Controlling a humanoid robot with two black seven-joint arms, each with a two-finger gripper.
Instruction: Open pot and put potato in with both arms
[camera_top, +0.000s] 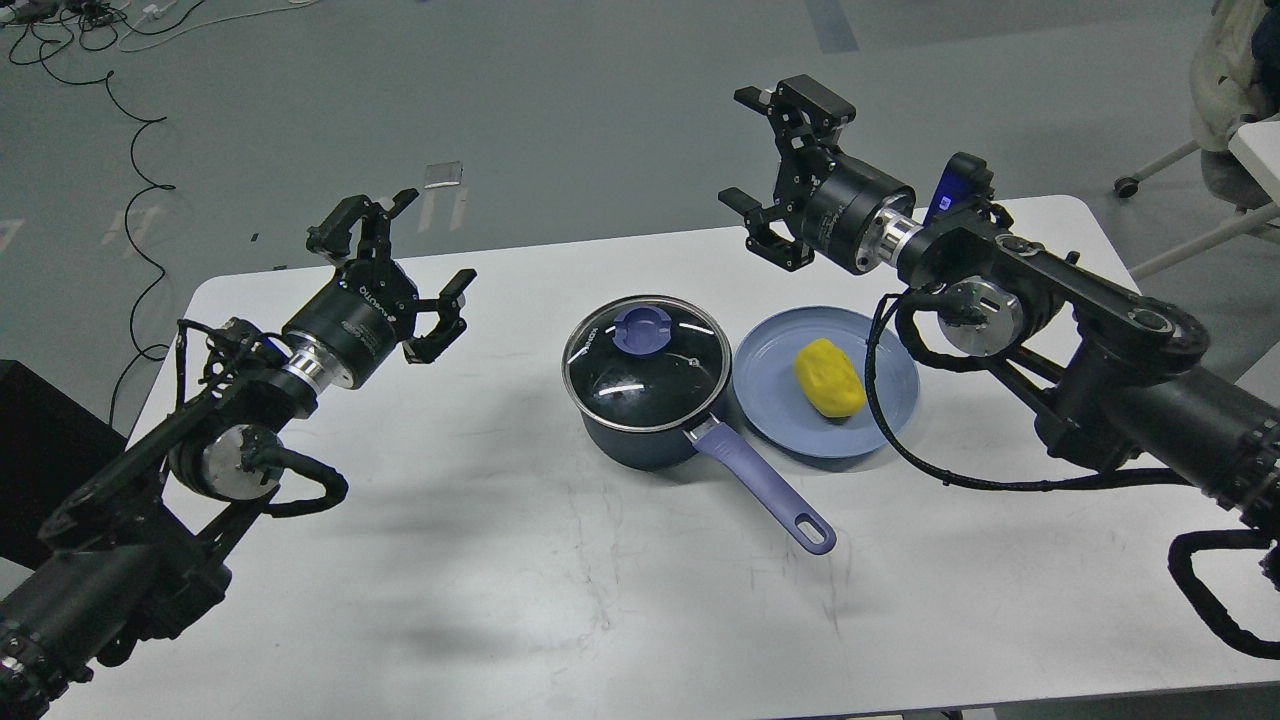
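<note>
A dark blue pot (640, 440) with a purple handle (765, 485) stands mid-table. Its glass lid (645, 362) with a purple knob (642, 328) is on it. A yellow potato (829, 377) lies on a blue plate (770, 400) just right of the pot. My left gripper (425, 255) is open and empty, held above the table to the left of the pot. My right gripper (745, 150) is open and empty, raised above the far edge of the table behind the plate.
The white table (500, 560) has its far edge just behind the pot. Black cables (130, 150) lie on the grey floor at back left. A chair base (1180, 160) and another table corner stand at the far right.
</note>
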